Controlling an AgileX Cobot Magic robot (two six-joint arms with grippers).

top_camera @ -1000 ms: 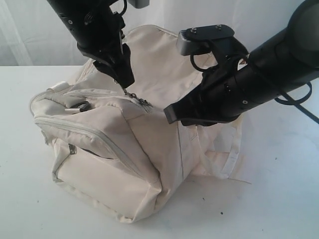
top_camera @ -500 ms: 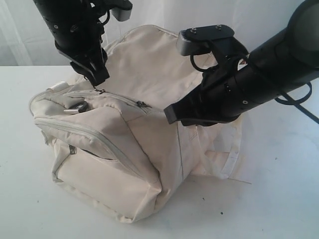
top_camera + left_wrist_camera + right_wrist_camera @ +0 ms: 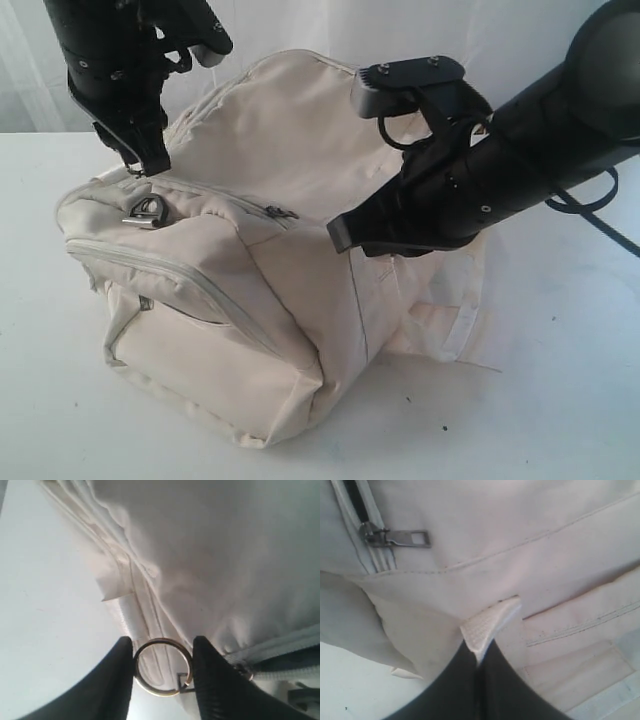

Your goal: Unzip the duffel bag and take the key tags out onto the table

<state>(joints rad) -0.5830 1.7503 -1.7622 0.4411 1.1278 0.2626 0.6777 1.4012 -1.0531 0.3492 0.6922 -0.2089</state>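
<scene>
The left end effector [image 3: 162, 647] is closed down narrow on a metal ring [image 3: 160, 693], one finger pressed against either side. I take the ring for a pull, gripped so the zip [image 3: 215, 197] can be drawn along the top. In the exterior view it hangs at the upper left, over the left end of the bag [image 3: 230, 290]. The right end effector [image 3: 477, 662], at frame centre, is pinched tight on a fold of strap [image 3: 487, 625], probably to anchor the cloth against that pull. A slider [image 3: 370, 532] sits near it, with a dark gap of open zip beyond. The bag slumps on the bench [image 3: 540, 400]. Its long axis, as I judge, runs along the zip from left to centre, with one panel facing the lower left. The key tags are not visible — presumably inside.
</scene>
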